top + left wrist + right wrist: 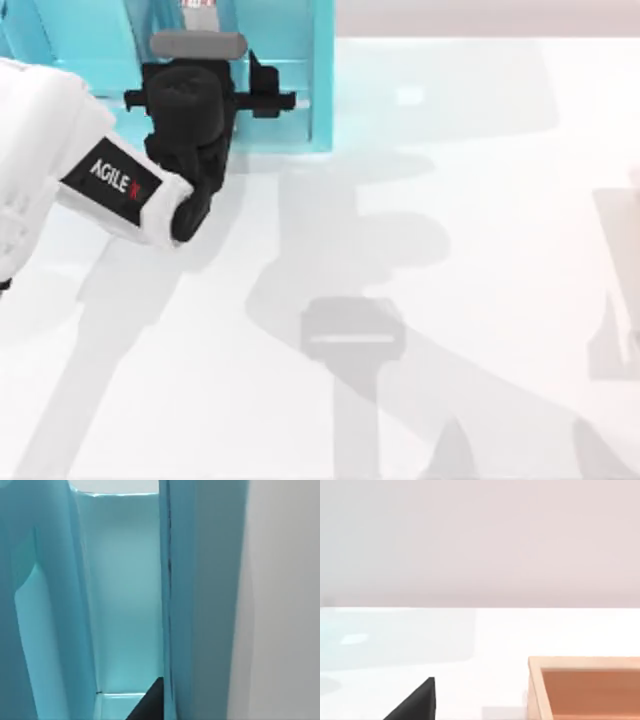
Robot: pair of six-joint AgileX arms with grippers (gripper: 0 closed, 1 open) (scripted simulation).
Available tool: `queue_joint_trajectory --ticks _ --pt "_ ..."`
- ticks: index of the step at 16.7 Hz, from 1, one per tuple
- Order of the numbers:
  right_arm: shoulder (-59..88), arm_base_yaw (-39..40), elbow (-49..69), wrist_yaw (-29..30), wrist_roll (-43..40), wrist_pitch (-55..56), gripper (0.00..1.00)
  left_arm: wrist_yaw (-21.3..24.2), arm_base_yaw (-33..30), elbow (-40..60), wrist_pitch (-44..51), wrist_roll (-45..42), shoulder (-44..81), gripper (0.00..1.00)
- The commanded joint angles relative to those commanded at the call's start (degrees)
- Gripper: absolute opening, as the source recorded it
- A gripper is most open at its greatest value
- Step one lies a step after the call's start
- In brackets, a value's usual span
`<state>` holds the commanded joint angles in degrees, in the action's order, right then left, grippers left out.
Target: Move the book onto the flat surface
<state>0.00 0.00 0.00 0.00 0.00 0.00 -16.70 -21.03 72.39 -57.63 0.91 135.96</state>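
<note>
The left tool [200, 95] is at the top left of the counter [450, 250], pushed up against the open front of the turquoise shelf [322, 90]. From above, its black body hides the working end, so I cannot tell whether it is spread or pressed together. Its wrist camera looks straight into a tall, narrow compartment, with pale turquoise walls close on both sides. The book [197, 4] sits just beyond the tool, inside the shelf. Only its red-and-white marked end shows, at the very top edge of the overhead view. That end faces up toward the camera, so the book probably stands on end with its long axis vertical, though the covers are hidden and this is only a guess. The step in hand looks like the reach and grasp, with the book not yet out of the shelf. The next move needs a firm pinch across the covers, then a straight pull back clear of the shelf walls before lowering it onto open counter. The right tool [415, 702] is parked low over the counter, near an orange-brown box [585, 690].
</note>
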Motion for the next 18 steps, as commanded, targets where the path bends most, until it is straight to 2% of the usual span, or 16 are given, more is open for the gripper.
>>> queue_joint_trajectory --ticks 7,18 --pt "0.0 0.0 0.0 0.0 0.0 0.0 1.0 0.0 0.0 0.0 0.0 0.0 0.0 0.02" --pt "0.0 0.0 0.0 0.0 0.0 0.0 1.0 -0.15 -0.53 -0.36 0.47 -0.03 -0.87 0.0"
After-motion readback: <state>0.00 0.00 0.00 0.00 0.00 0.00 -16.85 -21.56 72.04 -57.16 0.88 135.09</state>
